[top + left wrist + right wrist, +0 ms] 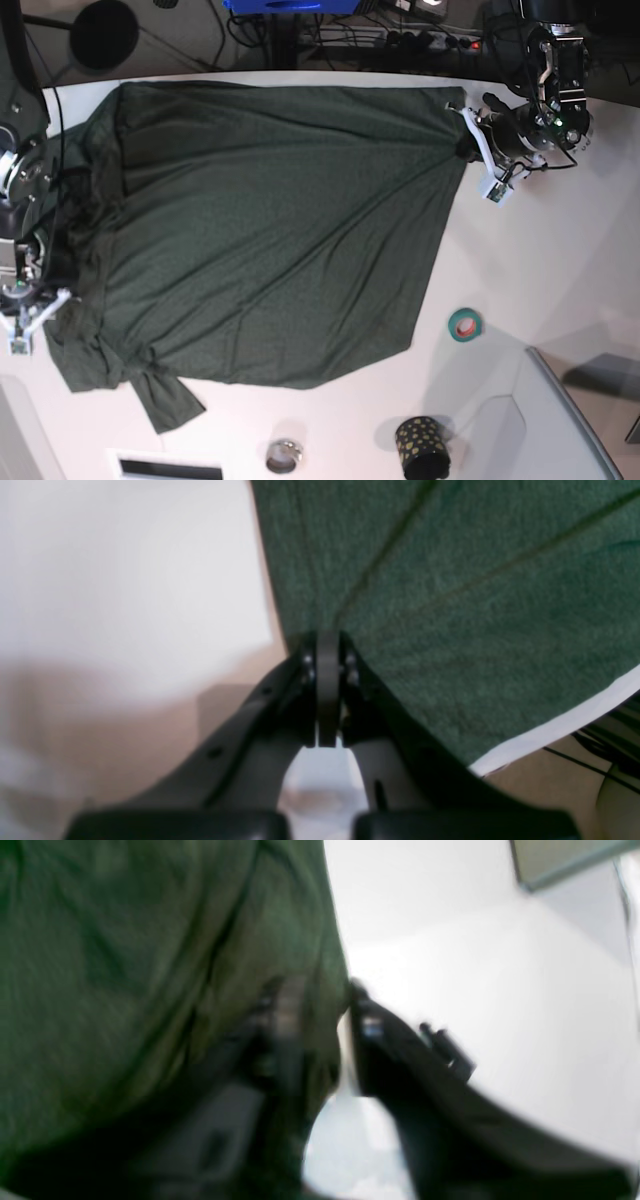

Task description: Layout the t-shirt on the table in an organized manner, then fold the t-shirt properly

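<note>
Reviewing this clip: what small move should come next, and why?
Probably close the right hand on the bunched edge of the t-shirt. Its jaws stand apart around the fabric, while the left hand is already shut on the opposite corner, creases fanning from it.

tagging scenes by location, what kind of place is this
Most likely a robotics lab workbench, not a home: a big white table with two robot arms pulling a dark green t-shirt flat, and cables and a power strip behind it.
</note>
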{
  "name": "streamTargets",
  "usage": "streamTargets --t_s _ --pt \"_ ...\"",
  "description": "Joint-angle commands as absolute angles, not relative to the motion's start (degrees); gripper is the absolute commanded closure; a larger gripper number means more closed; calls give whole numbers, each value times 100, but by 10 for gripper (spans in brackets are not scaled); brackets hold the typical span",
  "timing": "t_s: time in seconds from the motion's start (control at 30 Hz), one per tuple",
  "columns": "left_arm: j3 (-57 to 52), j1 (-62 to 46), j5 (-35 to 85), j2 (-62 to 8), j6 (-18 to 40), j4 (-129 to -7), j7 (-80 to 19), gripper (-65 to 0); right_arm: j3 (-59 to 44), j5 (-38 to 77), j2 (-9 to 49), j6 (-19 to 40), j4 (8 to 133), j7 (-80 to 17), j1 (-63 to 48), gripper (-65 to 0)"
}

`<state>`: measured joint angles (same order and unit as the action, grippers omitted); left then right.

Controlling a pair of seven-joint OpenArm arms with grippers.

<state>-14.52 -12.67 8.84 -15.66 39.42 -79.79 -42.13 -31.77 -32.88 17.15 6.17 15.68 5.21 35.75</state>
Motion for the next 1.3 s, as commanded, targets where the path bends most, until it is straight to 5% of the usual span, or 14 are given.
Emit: streamTargets --t_s 0.0,0.07,0.2,0.43,0.53,0.9,1.27 --pt "-1473 -1288 857 -1631 3934 -8163 -4224 0 -3178 -3284 1868 251 1666 549 3785 -285" --pt "-1473 -1314 857 -1631 3934 -8347 -4233 0 -3178 -3284 1895 -101 1710 22 3785 -333" --pt "-1473 -1420 866 -1613 3934 -8813 -4242 0 -3231 -3240 1956 92 2360 -312 3354 -239" --pt "-1420 -1138 796 -1191 3908 -9007 -4514 0 -3793 -1842 1235 1921 5868 -2167 1648 -18" --pt "-1420 -936 796 -1138 3899 -8637 -4523 0 -3793 -1481 1024 2571 6800 -2923 1156 -12" --pt "-1473 -655 796 -1182 3899 -7855 -4497 0 -3925 -1490 1226 2527 5578 -2967 1147 -8" --pt "-1473 -734 796 -1270 3899 -7459 -4198 0 -4585 -1499 1455 1552 5156 -2862 1051 -8"
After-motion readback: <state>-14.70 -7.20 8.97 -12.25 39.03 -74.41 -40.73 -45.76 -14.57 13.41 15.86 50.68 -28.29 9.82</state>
